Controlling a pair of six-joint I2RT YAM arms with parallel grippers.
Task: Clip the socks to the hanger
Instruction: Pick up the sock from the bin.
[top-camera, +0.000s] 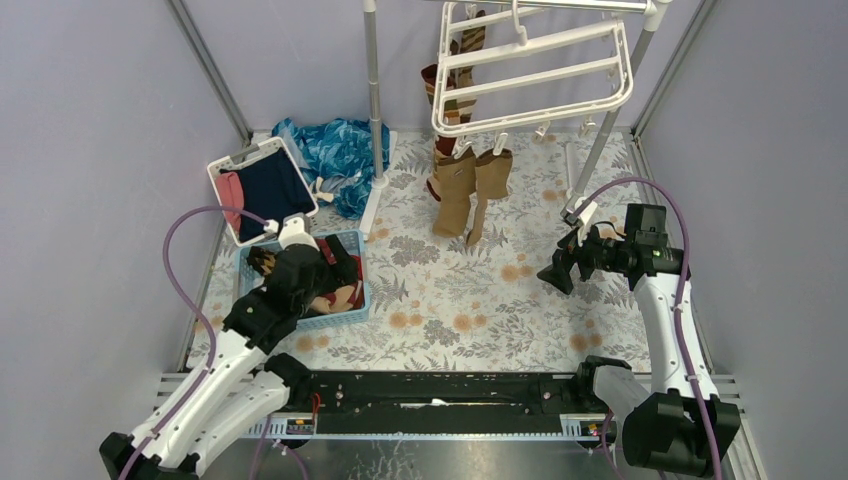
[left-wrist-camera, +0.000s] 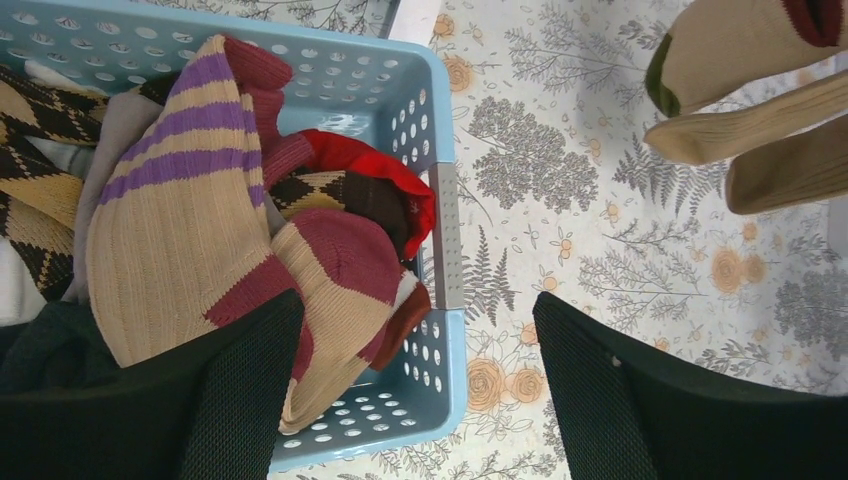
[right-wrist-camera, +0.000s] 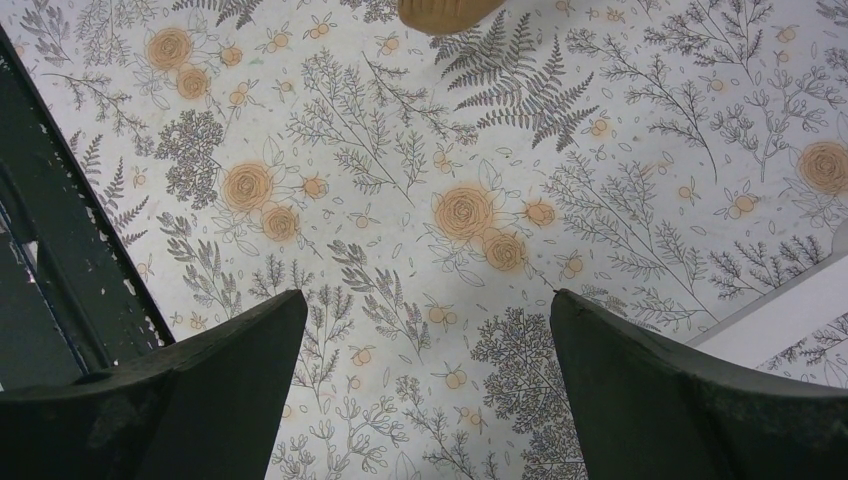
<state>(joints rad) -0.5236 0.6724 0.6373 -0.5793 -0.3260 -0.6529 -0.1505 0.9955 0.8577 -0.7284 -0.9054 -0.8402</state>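
Nearest the lens, the left gripper (left-wrist-camera: 417, 305) has its two black fingers spread wide. One finger is over the pile of soft socks (left-wrist-camera: 190, 230), tan with dark red and purple bands. The other finger is outside, above the floral tablecloth (top-camera: 450, 290), so one wall of the light blue perforated plastic basket (left-wrist-camera: 400, 100) stands between them. They pinch nothing. This basket of socks sits at the near left of the table.

Two plain tan socks (top-camera: 470, 185) hang from small clips under the white plastic rectangular hanger (top-camera: 540, 75), high at the far centre.

On the right, the right gripper (right-wrist-camera: 428, 295) is also spread and empty above the tablecloth.

At the far left is a white basket (top-camera: 225, 165) with navy and pink clothes. Beside it are a crumpled blue plastic bag (top-camera: 335, 150) and a grey-white upright pole (top-camera: 375, 100).
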